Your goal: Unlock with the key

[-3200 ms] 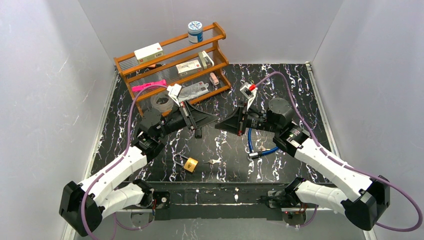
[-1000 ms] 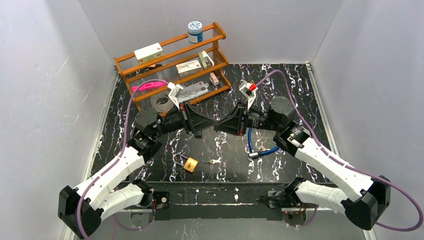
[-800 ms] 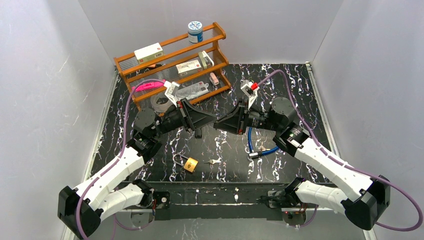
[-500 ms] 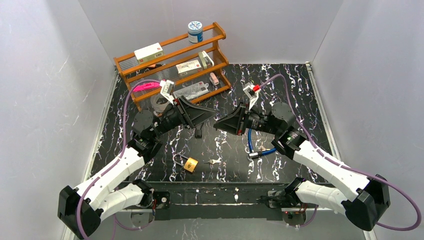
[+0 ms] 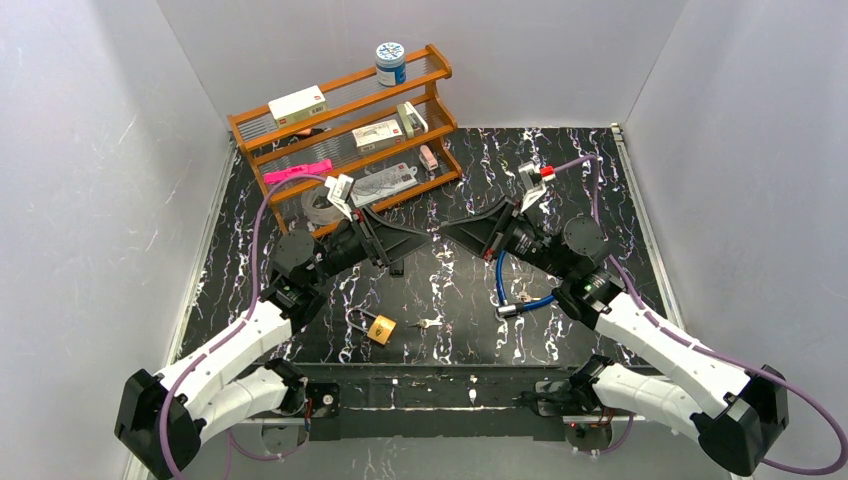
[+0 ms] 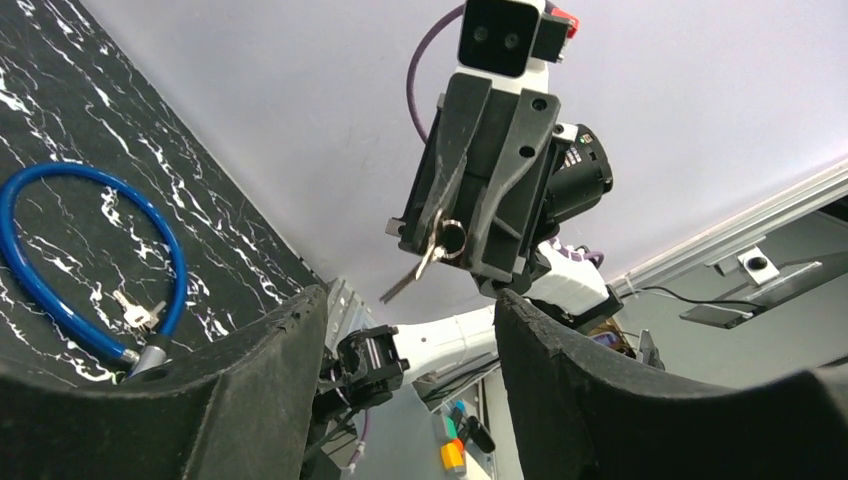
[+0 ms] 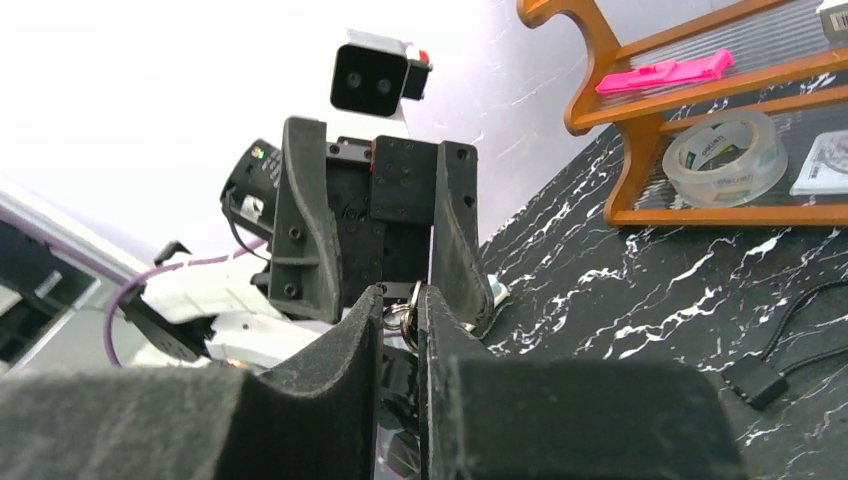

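Tabletop black marble, walls plain white; left fingers apart, empty; right fingers pinch key.

White-shelled arms with black joints are trailed by looping purple cables; a red-tabbed white camera box is mounted above black wedge-shaped fingers.

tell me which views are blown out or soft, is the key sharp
Left wrist view: own fingers dark and soft up close, but the key in the right gripper is sharp against the pale wall. Right wrist view: wall at top left washed out white, tape roll crisp. Top view: even light, no glare.
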`<state>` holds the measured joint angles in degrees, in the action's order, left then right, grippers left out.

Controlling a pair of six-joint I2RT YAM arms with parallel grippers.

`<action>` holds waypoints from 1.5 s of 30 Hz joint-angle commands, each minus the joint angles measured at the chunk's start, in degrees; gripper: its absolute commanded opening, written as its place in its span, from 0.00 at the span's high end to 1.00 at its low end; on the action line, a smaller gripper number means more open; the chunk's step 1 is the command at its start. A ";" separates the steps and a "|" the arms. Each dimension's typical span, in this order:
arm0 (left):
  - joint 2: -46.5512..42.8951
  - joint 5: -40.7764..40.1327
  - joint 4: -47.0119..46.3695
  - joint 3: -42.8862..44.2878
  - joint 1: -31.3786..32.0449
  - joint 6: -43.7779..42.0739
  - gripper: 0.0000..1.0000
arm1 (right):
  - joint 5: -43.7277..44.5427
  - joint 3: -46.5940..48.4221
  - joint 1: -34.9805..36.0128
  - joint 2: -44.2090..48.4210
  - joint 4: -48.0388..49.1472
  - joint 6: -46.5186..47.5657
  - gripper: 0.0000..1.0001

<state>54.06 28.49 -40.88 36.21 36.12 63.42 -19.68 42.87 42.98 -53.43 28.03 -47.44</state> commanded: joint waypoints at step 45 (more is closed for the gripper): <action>3.80 2.33 -10.53 3.53 1.41 -0.44 1.00 | 0.80 2.87 -0.26 -0.19 -0.15 -11.37 0.99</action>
<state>59.27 30.70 -49.56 38.24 37.26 64.05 -18.17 42.74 42.61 -53.74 28.45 -58.76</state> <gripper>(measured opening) 0.010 0.212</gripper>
